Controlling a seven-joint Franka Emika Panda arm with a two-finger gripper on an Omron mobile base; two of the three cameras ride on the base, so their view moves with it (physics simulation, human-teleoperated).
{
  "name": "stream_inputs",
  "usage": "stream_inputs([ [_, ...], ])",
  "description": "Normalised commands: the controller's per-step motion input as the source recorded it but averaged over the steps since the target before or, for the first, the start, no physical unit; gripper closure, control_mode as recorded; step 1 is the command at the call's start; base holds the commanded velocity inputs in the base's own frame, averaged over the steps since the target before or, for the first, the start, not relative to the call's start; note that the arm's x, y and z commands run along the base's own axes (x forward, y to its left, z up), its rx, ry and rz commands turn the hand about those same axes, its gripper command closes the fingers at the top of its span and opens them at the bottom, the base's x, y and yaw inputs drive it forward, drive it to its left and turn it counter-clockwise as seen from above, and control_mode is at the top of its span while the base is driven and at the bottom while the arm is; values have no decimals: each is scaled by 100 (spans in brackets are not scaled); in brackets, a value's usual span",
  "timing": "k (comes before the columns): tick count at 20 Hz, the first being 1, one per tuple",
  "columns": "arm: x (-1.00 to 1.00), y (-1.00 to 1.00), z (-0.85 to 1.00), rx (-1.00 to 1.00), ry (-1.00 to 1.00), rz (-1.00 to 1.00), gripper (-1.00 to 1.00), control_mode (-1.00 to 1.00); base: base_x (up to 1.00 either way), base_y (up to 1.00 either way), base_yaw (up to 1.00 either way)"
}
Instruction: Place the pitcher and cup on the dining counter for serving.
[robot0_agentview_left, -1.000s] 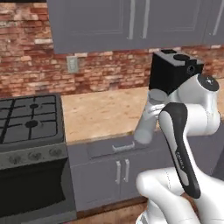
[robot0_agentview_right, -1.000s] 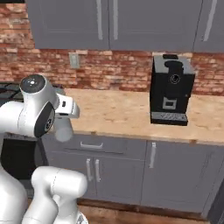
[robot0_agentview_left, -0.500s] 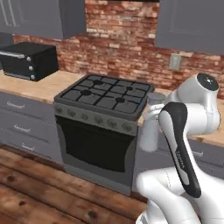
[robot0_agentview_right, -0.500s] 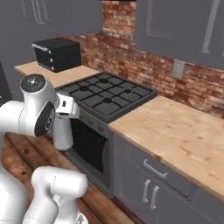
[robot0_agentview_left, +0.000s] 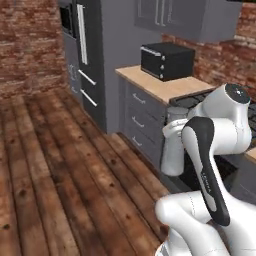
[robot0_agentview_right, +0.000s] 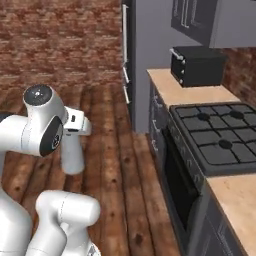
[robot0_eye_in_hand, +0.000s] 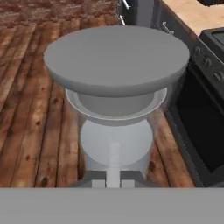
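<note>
Note the tall slim grey pitcher (robot0_agentview_left: 174, 150) with its darker grey round cap, carried upright off the floor beside the white arm, at centre right of the left base view. It is held vertical, presumably so nothing tips while the base drives. The claw (robot0_eye_in_hand: 113, 179) pinches the pitcher high on its body, fingers drawn nearly together; in the hand view the pitcher appears directly above the fingertips, its cap filling the upper centre. Below lies the brown plank floor (robot0_agentview_left: 55, 170). A black stove (robot0_agentview_right: 220, 142) and a black toaster oven (robot0_agentview_right: 197, 65) on a light wood surface (robot0_agentview_right: 192, 92) stand at right.
</note>
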Motion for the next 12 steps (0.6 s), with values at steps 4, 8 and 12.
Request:
stream_inputs([
  [4, 0, 0, 0, 0, 0, 0, 100, 100, 0, 0, 100],
  [8, 0, 0, 0, 0, 0, 0, 100, 100, 3, 0, 96],
  [12, 0, 0, 0, 0, 0, 0, 100, 100, 21, 1, 89],
])
